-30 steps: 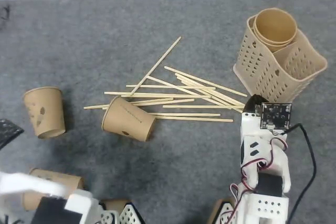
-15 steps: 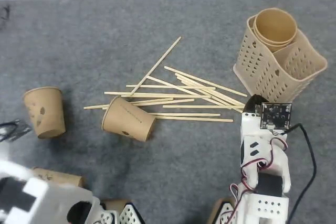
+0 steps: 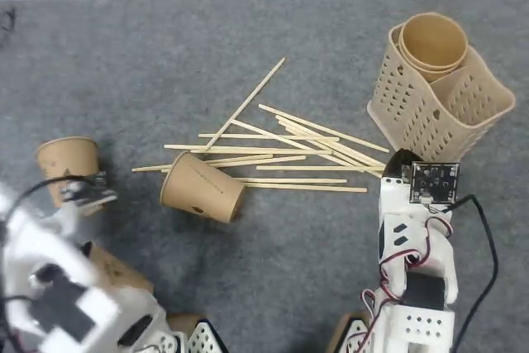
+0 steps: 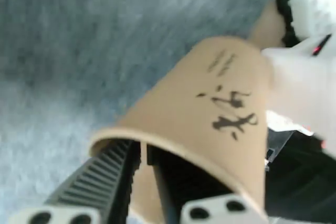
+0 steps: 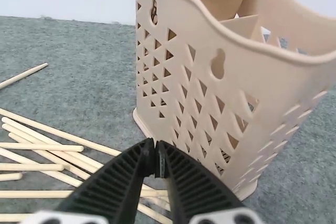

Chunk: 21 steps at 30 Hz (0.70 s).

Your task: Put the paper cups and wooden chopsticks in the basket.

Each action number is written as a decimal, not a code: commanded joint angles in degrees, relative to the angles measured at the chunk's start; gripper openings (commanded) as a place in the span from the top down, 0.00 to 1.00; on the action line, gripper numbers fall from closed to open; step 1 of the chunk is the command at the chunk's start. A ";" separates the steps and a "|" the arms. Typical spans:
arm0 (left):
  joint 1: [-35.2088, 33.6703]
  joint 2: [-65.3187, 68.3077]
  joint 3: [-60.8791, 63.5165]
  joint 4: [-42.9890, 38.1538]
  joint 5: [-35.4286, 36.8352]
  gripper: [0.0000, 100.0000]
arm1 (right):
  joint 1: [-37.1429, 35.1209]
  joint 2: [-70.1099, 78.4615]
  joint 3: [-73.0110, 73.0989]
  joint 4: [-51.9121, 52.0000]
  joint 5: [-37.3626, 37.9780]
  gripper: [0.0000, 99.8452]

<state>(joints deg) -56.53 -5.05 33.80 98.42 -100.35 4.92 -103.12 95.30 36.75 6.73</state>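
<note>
My left gripper (image 4: 142, 153) is shut and empty, both fingers in the mouth of a paper cup (image 4: 210, 124). The high view shows this cup (image 3: 116, 272) tilted at the lower left, beside the left arm (image 3: 45, 274). Another cup (image 3: 68, 163) stands at the left, partly behind that arm. A third cup (image 3: 202, 188) lies on its side among several wooden chopsticks (image 3: 285, 155). The beige basket (image 3: 446, 105) at the right holds nested cups (image 3: 434, 39). My right gripper (image 5: 156, 162) is shut and empty, low over the chopstick ends (image 5: 47, 148) just in front of the basket (image 5: 220, 77).
Grey carpet covers the table, with a pale wall along the far edge. The right arm's body (image 3: 417, 245) stands below the basket. Two more brown cup parts (image 3: 178, 321) (image 3: 343, 332) peek out by the arm bases at the near edge.
The left arm has swung in from the lower left edge and come down, and the cup around its fingers now tilts. The right arm has not moved.
</note>
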 commanded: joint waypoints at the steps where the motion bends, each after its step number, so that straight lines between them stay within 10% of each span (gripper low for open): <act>1: 8.18 -16.53 9.54 2.29 -0.79 0.99 | -0.40 -0.92 0.62 -0.92 1.14 0.99; 11: 13.45 -55.30 22.55 2.37 -0.53 0.99 | -0.31 -0.92 0.62 -1.01 1.14 0.99; 21: 13.19 -52.40 16.40 2.37 4.66 0.99 | -0.31 -0.92 0.62 -1.01 1.14 0.99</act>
<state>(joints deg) -43.87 -59.82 55.96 99.12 -100.18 4.92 -103.12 95.30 36.75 6.73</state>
